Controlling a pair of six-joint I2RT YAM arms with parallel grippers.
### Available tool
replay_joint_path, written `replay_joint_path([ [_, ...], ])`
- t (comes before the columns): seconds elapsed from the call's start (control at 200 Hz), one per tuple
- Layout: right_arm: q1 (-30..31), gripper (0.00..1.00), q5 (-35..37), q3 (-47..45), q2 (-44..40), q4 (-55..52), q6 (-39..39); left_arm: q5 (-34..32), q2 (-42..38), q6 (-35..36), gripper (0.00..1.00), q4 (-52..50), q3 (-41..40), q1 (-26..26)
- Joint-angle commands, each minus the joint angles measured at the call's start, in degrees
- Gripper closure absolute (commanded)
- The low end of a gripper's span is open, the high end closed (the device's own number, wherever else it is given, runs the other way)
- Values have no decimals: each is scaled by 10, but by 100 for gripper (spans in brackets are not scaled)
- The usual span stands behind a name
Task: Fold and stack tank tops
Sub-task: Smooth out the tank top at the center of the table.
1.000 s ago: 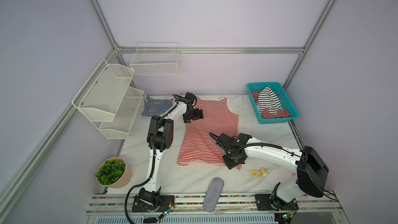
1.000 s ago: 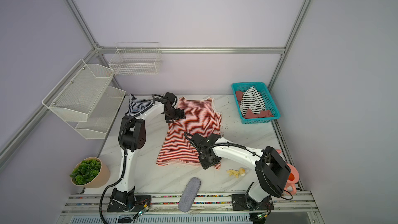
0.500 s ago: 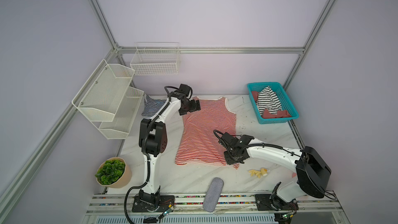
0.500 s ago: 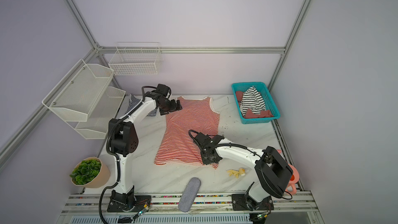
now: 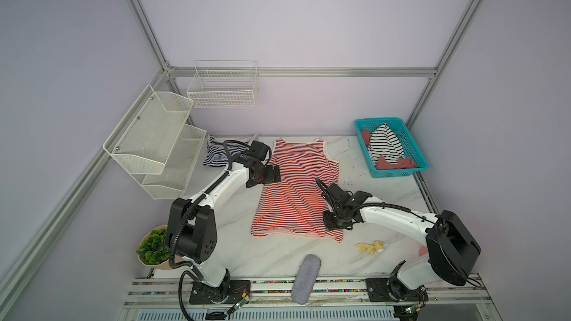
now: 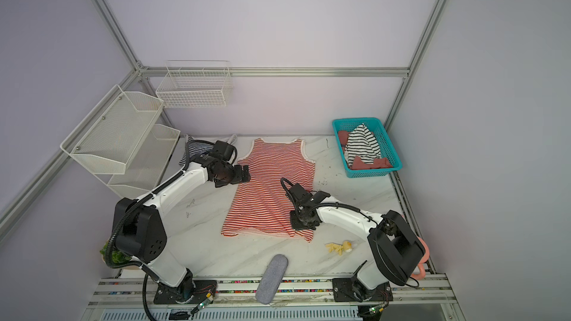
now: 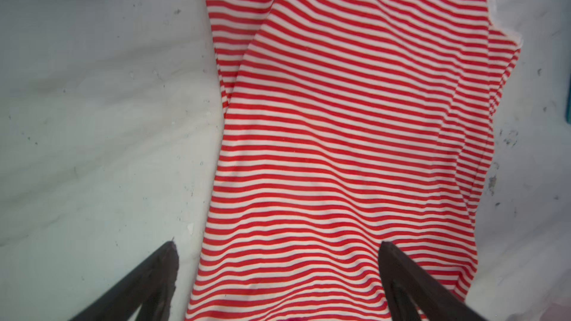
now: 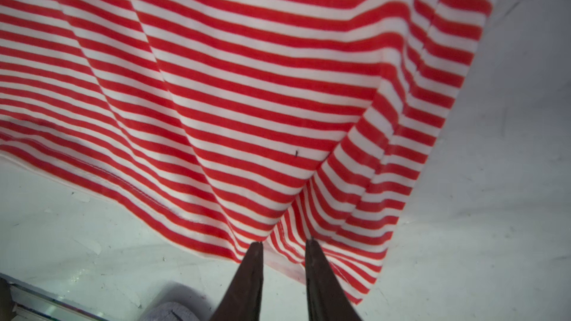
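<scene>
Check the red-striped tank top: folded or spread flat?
Spread, not folded. The red-striped tank top lies full length on the table, straps and hem both showing, wrinkled near the hem.

The other tank top (image 5: 213, 157) is lying left of and behind the spread-out tank top (image 5: 298, 186). The basket (image 5: 398, 175) is sitting behind it to the right, and the felt case (image 5: 306, 277) is lying before it.

Left pincer (image 5: 276, 175) has withdrawn from the shoulder to the red-and-white tank top (image 5: 296, 193) side edge. Right pincer (image 8: 284, 243) has narrowed onto the hem.
</scene>
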Motion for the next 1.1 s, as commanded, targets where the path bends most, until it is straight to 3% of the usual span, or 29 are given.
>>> replay_joint_path([
  [0.0,-1,73,-5,-8,-4,-16,20,-23,-37,-14,0,11,-56,-28],
  [0.25,-2,72,-5,-20,-10,-9,22,-30,-29,-24,0,8,-107,-76],
  [0.475,-2,61,3,-30,0,-4,23,-34,-25,-37,0,9,-145,-84],
  [0.63,-4,60,5,-27,12,8,18,-38,-23,-43,0,9,-162,-85],
  [1.095,-9,92,1,-35,17,14,27,-41,-8,-62,0,28,-212,-85],
])
